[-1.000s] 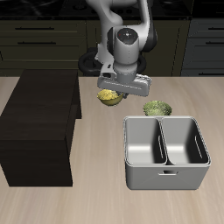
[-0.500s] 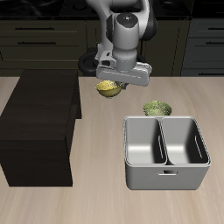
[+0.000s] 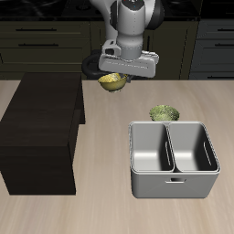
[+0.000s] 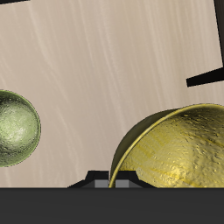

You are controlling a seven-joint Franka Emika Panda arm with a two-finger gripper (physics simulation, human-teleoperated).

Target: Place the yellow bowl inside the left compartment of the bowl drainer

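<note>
The yellow bowl (image 3: 112, 83) hangs in the air above the table, just under the hand. My gripper (image 3: 115, 77) is shut on its rim. In the wrist view the yellow bowl (image 4: 175, 156) looms large and close, patterned inside showing, with the tabletop well below it. The fingertips themselves show at the bottom of that view. The bowl drainer (image 3: 174, 186), a grey bin with two deep wells and a middle divider, stands nearer the table's front edge. Nothing lies in either well.
An olive-green bowl (image 3: 164, 113) sits on the table just behind the drainer, also seen as the green bowl (image 4: 16, 127) in the wrist view. A dark wooden cabinet block (image 3: 41, 128) fills the table beside the lifted bowl.
The gripper has risen with the yellow bowl in it, carrying it higher above the table. The green bowl and the drainer have not moved.
</note>
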